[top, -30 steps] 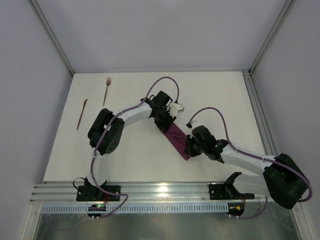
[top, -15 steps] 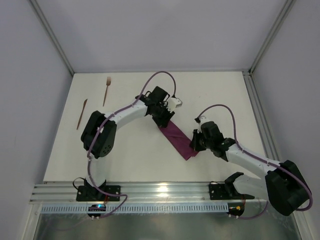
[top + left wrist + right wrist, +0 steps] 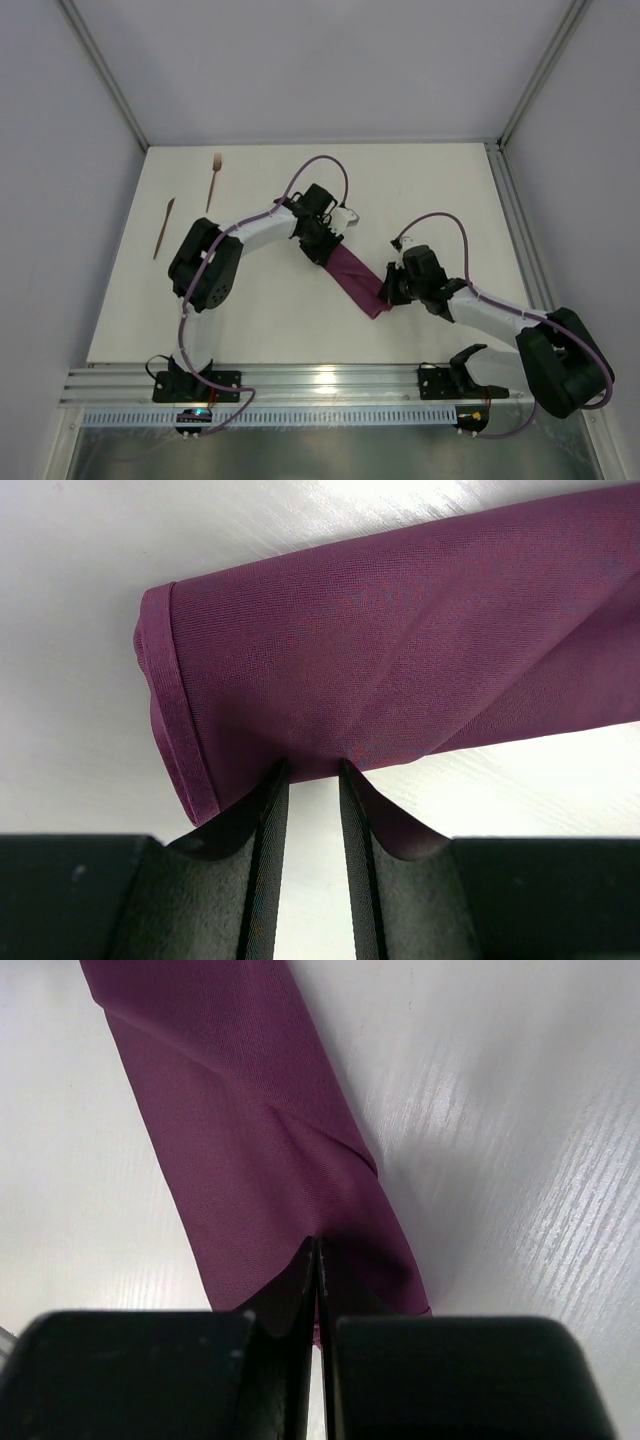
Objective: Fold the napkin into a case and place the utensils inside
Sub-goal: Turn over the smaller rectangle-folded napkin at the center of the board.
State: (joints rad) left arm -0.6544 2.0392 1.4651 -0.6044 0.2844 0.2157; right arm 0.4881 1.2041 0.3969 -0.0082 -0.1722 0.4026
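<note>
folded napkin (image 3: 355, 277) lies diagonal (far-left to near-right); left gripper (image 3: 312, 772) is part open at the far end, right gripper (image 3: 316, 1250) pinches the near end.

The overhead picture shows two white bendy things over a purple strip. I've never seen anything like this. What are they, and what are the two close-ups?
Those are two robot arms, bolted at the near edge of a white table. The overhead picture comes from a fixed camera above and behind them. Each close-up comes from a small camera on one arm's wrist, looking past its own two black fingers. The purple strip is a cloth napkin, folded long and narrow, lying on the table. The left gripper is part open at its edge near its far end, and the right gripper pinches it near its near end. Far left on the table lie a small wooden fork and a slim wooden stick, neither held.
</note>
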